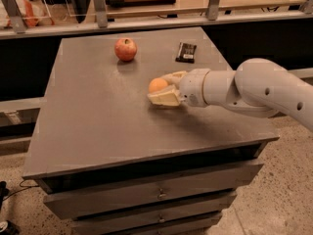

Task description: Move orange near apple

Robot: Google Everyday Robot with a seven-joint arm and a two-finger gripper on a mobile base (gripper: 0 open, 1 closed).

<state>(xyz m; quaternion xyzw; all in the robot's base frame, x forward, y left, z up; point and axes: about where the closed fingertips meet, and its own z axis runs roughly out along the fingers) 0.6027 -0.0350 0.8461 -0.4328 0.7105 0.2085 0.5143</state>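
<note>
— Where does the one camera look from?

— From the front side of the counter [98,126], higher than its top. It tilts down and faces the rail [146,24] running along the back.

— Close in?

— Middling. The whole top fits in view, with the drawers [146,196] underneath and a patch of floor [279,204] at the lower right.

— And the robot?

— Its arm [244,88] enters from the right edge of the view. The hand [159,89] sits about mid-frame, fingers closed round the orange [157,84]. The apple [125,49] lies farther from the lens, toward the back left.
</note>
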